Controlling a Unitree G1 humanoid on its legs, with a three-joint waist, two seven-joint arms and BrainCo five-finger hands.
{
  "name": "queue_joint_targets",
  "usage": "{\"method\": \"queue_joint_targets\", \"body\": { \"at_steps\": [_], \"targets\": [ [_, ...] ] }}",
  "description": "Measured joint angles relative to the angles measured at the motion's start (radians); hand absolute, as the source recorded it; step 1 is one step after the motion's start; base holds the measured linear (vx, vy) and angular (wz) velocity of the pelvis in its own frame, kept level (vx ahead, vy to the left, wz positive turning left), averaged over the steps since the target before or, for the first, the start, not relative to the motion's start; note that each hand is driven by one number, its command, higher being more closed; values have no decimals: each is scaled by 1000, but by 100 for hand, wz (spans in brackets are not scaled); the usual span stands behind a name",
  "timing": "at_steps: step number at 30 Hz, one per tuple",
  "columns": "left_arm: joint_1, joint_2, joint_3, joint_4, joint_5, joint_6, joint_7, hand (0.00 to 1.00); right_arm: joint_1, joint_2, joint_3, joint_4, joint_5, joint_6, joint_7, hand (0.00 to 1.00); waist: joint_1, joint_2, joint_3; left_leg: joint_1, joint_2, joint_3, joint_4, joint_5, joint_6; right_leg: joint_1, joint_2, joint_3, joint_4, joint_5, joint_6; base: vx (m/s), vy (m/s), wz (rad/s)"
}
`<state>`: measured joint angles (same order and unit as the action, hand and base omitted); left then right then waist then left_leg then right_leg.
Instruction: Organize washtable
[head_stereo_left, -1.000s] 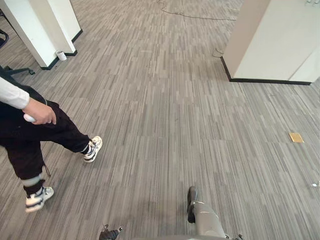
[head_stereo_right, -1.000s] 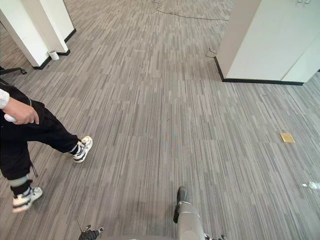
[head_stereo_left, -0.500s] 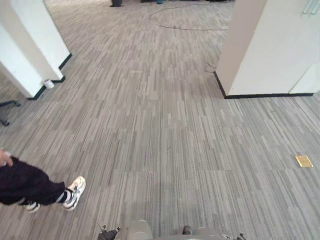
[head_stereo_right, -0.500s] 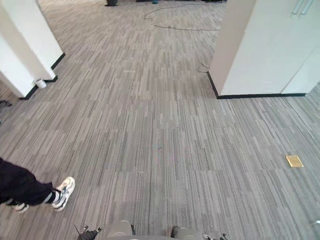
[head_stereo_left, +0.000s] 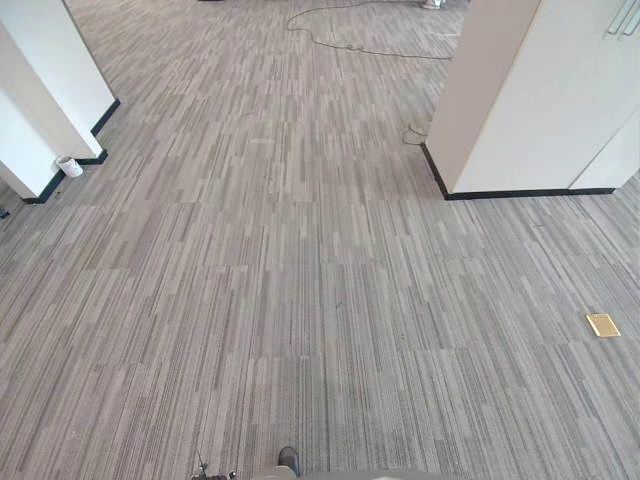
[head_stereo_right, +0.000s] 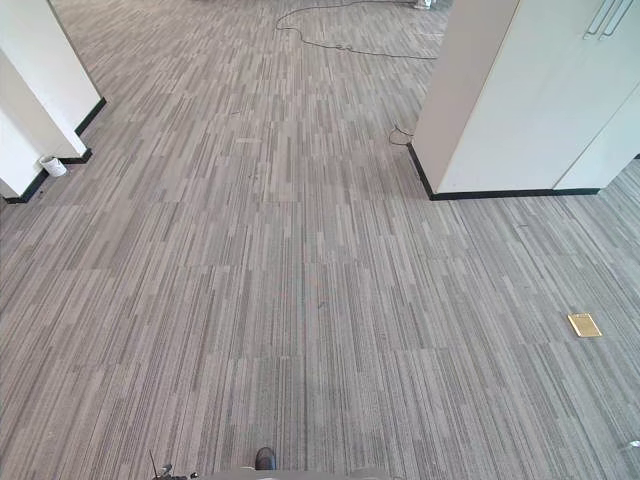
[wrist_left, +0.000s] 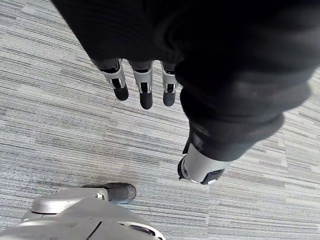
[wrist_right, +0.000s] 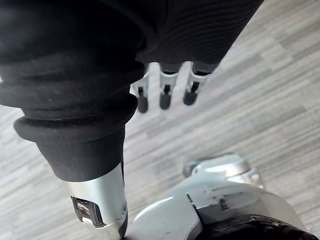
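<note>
My left hand hangs above the grey striped floor in the left wrist view. Its fingers are straight, its thumb stands apart, and it holds nothing. In the right wrist view my right hand hangs the same way over the floor, with relaxed fingers, its thumb to the side, and an empty palm.
A tall white cabinet with a black base strip stands ahead on the right. On the left is a white pillar with a small white cup at its foot. A brass floor plate lies at right, a cable far ahead.
I have walked forward, so the whole picture has shifted. The person's legs and hand at the left have dropped out of the picture.
</note>
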<state>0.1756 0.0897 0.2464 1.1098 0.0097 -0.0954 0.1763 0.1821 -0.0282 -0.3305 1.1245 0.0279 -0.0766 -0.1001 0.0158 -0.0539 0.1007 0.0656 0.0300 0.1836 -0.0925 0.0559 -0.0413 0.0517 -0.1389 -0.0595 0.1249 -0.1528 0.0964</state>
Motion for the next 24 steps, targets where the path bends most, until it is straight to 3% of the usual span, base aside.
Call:
{"method": "queue_joint_targets", "body": {
  "at_steps": [6, 14, 16, 17, 19, 22, 23, 24],
  "targets": [
    [0, 1, 1, 0, -2, -7, -2, 0, -23, -13, 51, 8, -41, -1, -10, 0, 1, -2, 2, -16, 1, -18, -1, 0, 0, 33, 4, -32, -76, 37, 0, 18, -8, 10],
    [-6, -1, 25, -6, -3, -21, -2, 0, -65, -25, 98, 28, -70, -2, -11, 0, 3, -12, 30, -38, 2, -17, 15, -3, 0, 28, 0, -51, -78, 40, 3, -1, -6, 5],
    [-23, 0, 33, -16, -3, -21, -1, 0, -79, -21, 99, 27, -74, -2, -10, 0, 9, -22, 49, -99, 5, -24, 112, -48, 5, 15, -7, -66, -72, 41, 5, -39, 7, 21],
    [-34, 0, 33, -23, -4, -21, -1, 0, -85, -21, 95, 27, -77, -2, -10, 0, 18, -22, 63, -151, 8, -35, 208, -103, 10, 12, -18, -82, -67, 32, 10, -51, 59, 31],
    [-39, -9, 33, -33, -6, -20, -1, 0, -86, -23, 73, 26, -77, -2, -10, 0, 28, -12, 79, -209, 14, -48, 355, -191, 21, 12, -26, -107, -22, -23, 20, -14, 98, 35],
    [-34, -3, 31, -44, -10, -19, -3, 0, -73, -18, 31, 18, -76, 3, -6, 0, 31, -19, 76, -262, -5, -16, 570, -321, 83, 24, -92, -160, 105, -124, 74, 151, 201, 46],
    [-32, -13, 27, -43, -10, -19, -4, 0, -62, -24, 9, 18, -75, 6, -4, 0, 30, -6, 69, -254, -12, 2, 593, -387, 81, 3, -124, -171, 263, -142, 84, 255, 249, 46],
    [-27, -11, 27, -38, -9, -16, -4, 0, -61, -20, -13, -3, -69, 6, -1, 0, 27, -11, 70, -227, -44, -16, 595, -411, 103, -96, -173, -144, 510, -110, 35, 264, 248, 41]
  ]
}}
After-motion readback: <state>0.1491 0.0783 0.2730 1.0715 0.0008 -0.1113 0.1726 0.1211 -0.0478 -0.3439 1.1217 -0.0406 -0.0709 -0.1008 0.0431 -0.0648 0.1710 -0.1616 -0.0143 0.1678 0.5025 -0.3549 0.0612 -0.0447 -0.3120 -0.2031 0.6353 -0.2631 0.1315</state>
